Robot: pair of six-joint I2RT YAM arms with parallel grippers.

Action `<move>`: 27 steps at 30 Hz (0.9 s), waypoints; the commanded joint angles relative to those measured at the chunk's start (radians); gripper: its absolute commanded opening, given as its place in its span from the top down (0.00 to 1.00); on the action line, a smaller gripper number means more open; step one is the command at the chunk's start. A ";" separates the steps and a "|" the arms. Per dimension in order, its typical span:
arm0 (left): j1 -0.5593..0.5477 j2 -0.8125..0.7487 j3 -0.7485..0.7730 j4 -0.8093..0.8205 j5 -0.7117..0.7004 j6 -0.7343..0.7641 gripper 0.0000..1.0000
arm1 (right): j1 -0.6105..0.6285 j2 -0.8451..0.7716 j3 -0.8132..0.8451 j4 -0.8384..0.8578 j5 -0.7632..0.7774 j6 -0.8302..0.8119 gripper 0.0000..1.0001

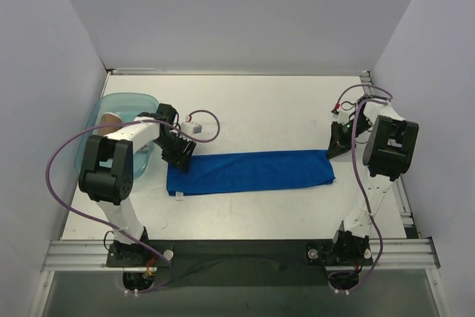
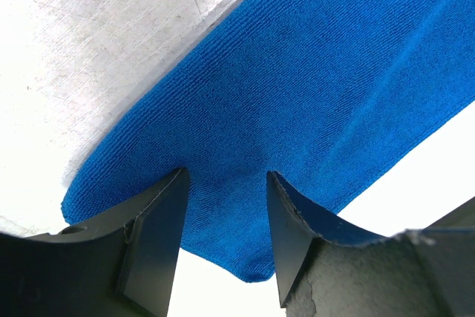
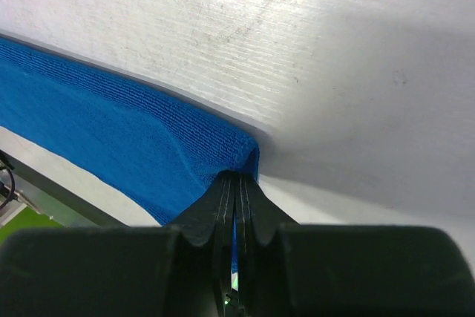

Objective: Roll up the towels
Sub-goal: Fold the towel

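A royal-blue towel (image 1: 252,172) lies on the white table as a long folded strip running left to right, with a small white tag (image 1: 179,195) at its near left corner. My left gripper (image 1: 179,155) hovers over the towel's left end. In the left wrist view it (image 2: 226,177) stands open, and the blue towel (image 2: 312,87) spreads beneath and between its fingers (image 2: 159,228). My right gripper (image 1: 338,142) is at the strip's far right corner. In the right wrist view it (image 3: 236,177) is shut on that corner of the towel (image 3: 111,135), with blue cloth showing between the pressed fingers.
A clear teal bin (image 1: 141,99) stands at the back left beside the left arm, with something tan (image 1: 110,119) inside. A white cable plug (image 1: 197,129) hangs near the left wrist. An aluminium rail (image 1: 237,249) runs along the near edge. Grey walls enclose three sides.
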 commanded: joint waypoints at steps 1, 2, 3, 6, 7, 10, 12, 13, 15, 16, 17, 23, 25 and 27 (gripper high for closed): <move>-0.012 0.052 -0.015 0.024 0.002 -0.003 0.44 | -0.018 -0.052 0.044 -0.061 -0.029 -0.011 1.00; -0.012 0.053 -0.015 0.025 0.000 -0.002 0.44 | -0.021 -0.057 0.048 -0.060 -0.034 -0.011 1.00; -0.012 0.056 -0.013 0.026 -0.003 -0.002 0.44 | -0.023 -0.068 0.056 -0.061 -0.037 -0.011 1.00; -0.010 0.059 -0.012 0.024 -0.003 -0.002 0.44 | -0.024 -0.080 0.063 -0.061 -0.055 -0.008 1.00; -0.010 0.059 -0.012 0.025 -0.001 -0.002 0.44 | -0.024 -0.079 0.068 -0.063 -0.064 -0.003 1.00; -0.010 0.058 -0.009 0.024 0.002 -0.003 0.44 | -0.024 -0.065 0.077 -0.063 -0.052 0.005 1.00; -0.010 0.059 -0.009 0.024 0.002 -0.003 0.44 | -0.024 -0.051 0.077 -0.076 -0.039 0.006 0.62; -0.010 0.059 -0.009 0.024 0.002 -0.002 0.44 | -0.023 -0.049 0.065 -0.077 -0.019 0.005 0.52; -0.010 0.058 -0.010 0.024 0.003 -0.003 0.44 | -0.021 -0.045 0.053 -0.078 -0.005 0.002 0.42; -0.012 0.056 -0.010 0.024 0.003 -0.003 0.44 | -0.021 -0.040 0.047 -0.077 0.001 -0.001 0.42; -0.010 0.059 -0.009 0.024 0.005 -0.003 0.44 | -0.021 -0.039 0.031 -0.078 0.012 -0.005 0.43; -0.010 0.064 -0.001 0.022 0.006 -0.005 0.44 | -0.010 -0.007 -0.001 -0.077 -0.006 -0.014 0.55; -0.010 0.062 -0.001 0.022 0.003 -0.006 0.44 | -0.006 0.003 -0.002 -0.080 -0.017 -0.014 0.60; -0.010 0.062 -0.001 0.024 0.002 -0.005 0.44 | -0.001 0.012 -0.002 -0.086 -0.020 -0.012 0.65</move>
